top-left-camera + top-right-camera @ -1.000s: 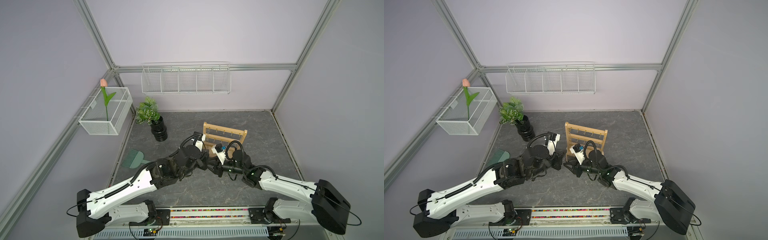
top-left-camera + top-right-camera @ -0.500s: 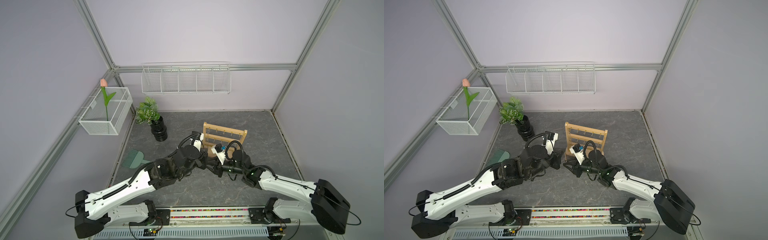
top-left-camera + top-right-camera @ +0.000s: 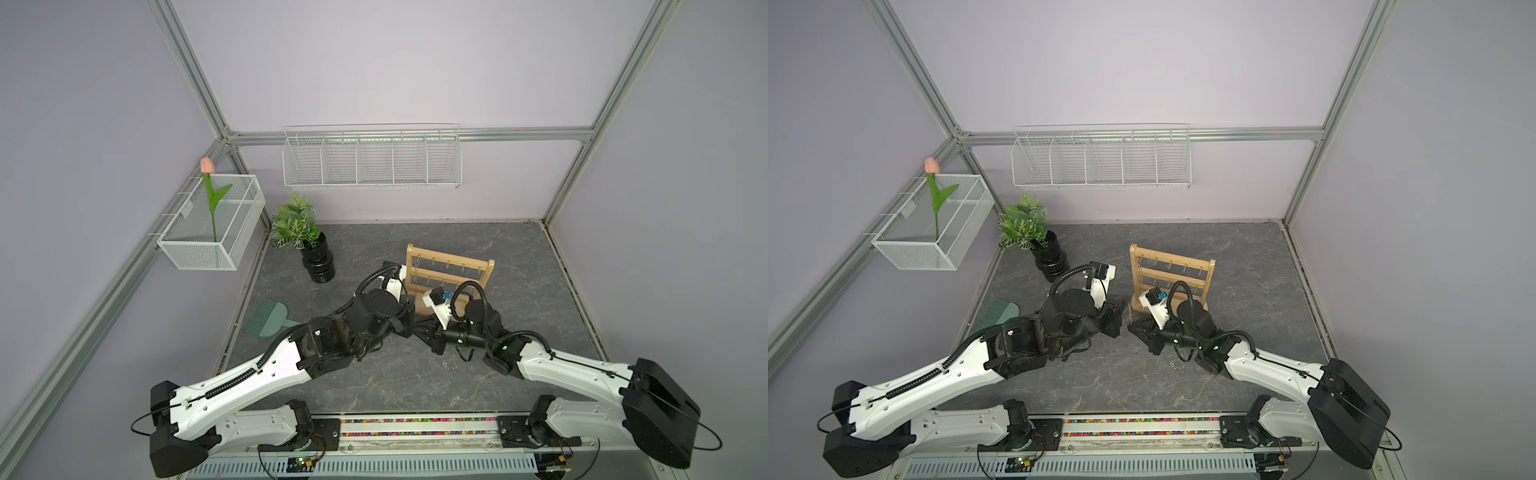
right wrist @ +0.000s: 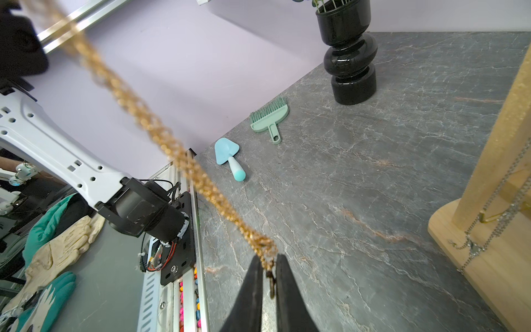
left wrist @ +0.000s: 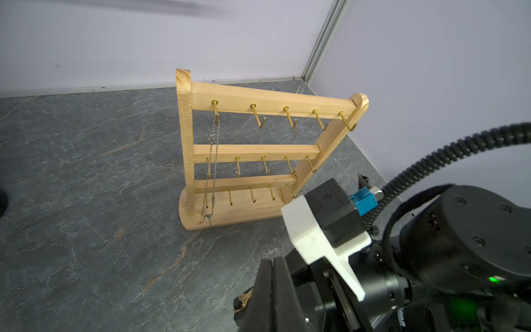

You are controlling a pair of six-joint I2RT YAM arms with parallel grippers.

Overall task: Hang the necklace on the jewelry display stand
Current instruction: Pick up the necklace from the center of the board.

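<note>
The necklace (image 4: 161,138) is a gold chain pulled taut between my two grippers, well above the table in front of the stand. My right gripper (image 4: 268,258) is nearly shut on one end of it. My left gripper (image 5: 273,260) is shut, and a bit of the gold necklace (image 5: 244,299) sticks out beside its fingers. In both top views the left gripper (image 3: 409,322) and right gripper (image 3: 428,332) nearly meet. The jewelry display stand (image 5: 258,149) is a light wooden rack with gold hooks, just behind them (image 3: 449,274). A silver chain (image 5: 214,161) hangs from its top corner hook.
A black vase with a plant (image 3: 318,262) stands at the back left. A green brush (image 4: 270,117) and a pale blue scoop (image 4: 230,158) lie by the left edge. White wire baskets (image 3: 372,156) hang on the walls. A small shiny item (image 3: 446,365) lies near the right arm.
My right gripper's jaws have closed in on the necklace end. The left arm has edged slightly up and to the left; the left gripper stays shut.
</note>
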